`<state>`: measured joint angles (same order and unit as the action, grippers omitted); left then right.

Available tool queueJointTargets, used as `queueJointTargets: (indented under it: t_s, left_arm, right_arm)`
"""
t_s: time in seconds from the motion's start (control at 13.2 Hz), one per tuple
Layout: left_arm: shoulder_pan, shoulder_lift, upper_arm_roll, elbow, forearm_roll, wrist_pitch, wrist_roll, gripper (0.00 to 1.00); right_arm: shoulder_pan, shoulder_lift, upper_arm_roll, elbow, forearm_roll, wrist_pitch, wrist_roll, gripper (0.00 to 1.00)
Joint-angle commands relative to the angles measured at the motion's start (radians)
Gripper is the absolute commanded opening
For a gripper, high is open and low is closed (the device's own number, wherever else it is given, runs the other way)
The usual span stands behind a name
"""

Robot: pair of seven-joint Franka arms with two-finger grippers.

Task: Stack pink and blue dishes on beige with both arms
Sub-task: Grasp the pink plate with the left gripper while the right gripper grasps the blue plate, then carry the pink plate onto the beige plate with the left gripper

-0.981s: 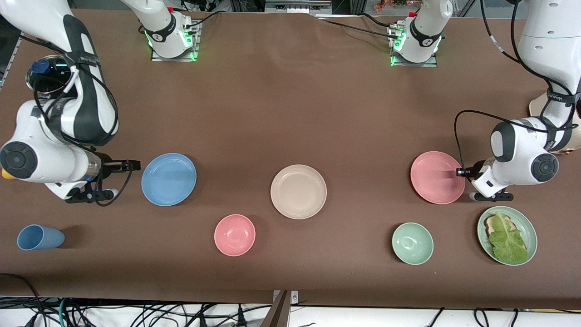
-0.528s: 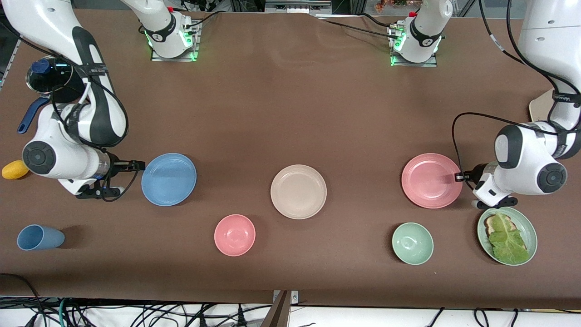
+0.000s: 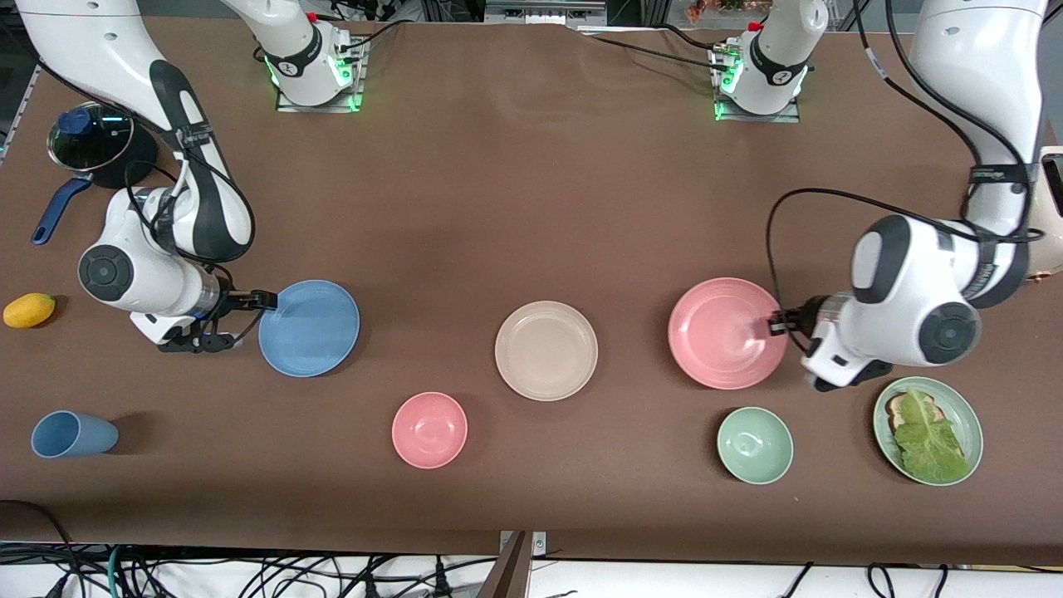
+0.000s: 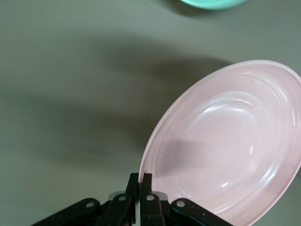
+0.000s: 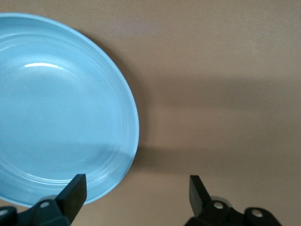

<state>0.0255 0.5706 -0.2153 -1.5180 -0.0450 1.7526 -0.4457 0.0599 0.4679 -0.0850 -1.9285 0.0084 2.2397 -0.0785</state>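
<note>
The pink plate (image 3: 727,333) is held by its rim at the edge toward the left arm's end of the table. The left gripper (image 3: 778,323) is clamped on that rim; in the left wrist view its fingers (image 4: 140,184) are pinched together on the plate's (image 4: 225,146) edge, and the plate tilts up away from the table surface. It hangs between the beige plate (image 3: 546,350) and the green plate (image 3: 928,430) that carries toast and lettuce.

The beige plate lies flat at the middle of the table, bare, well apart from both grippers.

The blue plate (image 3: 309,327) lies flat on the table toward the right arm's end. The right gripper (image 3: 262,300) sits at its rim with jaws spread wide; in the right wrist view one finger (image 5: 75,189) is over the plate's (image 5: 61,108) edge while the other stands off over bare table. The jaws are not closed on the rim.

Nearer the front camera stand a pink bowl (image 3: 429,429), a green bowl (image 3: 754,445) and a blue cup (image 3: 72,433).
</note>
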Motion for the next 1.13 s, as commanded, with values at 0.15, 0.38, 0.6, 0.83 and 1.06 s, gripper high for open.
queueJointTargets:
  t_s: [0.15, 0.38, 0.6, 0.83, 1.06]
  left_arm:
    - [-0.129, 0.021, -0.041, 0.042, -0.016, 0.017, -0.087, 0.0]
    - [-0.219, 0.06, -0.041, 0.044, -0.018, 0.135, -0.166, 0.0]
    - [-0.275, 0.121, -0.036, 0.044, -0.016, 0.281, -0.255, 0.0]
    - [-0.297, 0.162, -0.035, 0.05, -0.024, 0.372, -0.295, 0.0]
    - [-0.32, 0.236, -0.035, 0.135, -0.024, 0.403, -0.373, 0.0]
  right_arm:
    - [-0.017, 0.023, 0.008, -0.024, 0.028, 0.081, -0.018, 0.96]
    - [-0.005, 0.058, 0.018, -0.021, 0.076, 0.136, -0.018, 0.95]
    - [-0.003, 0.058, 0.024, -0.021, 0.077, 0.136, -0.02, 0.87]
    - [-0.003, 0.058, 0.024, -0.021, 0.077, 0.136, -0.02, 0.73]
    - [-0.005, 0.06, 0.024, -0.021, 0.077, 0.136, -0.021, 0.52]
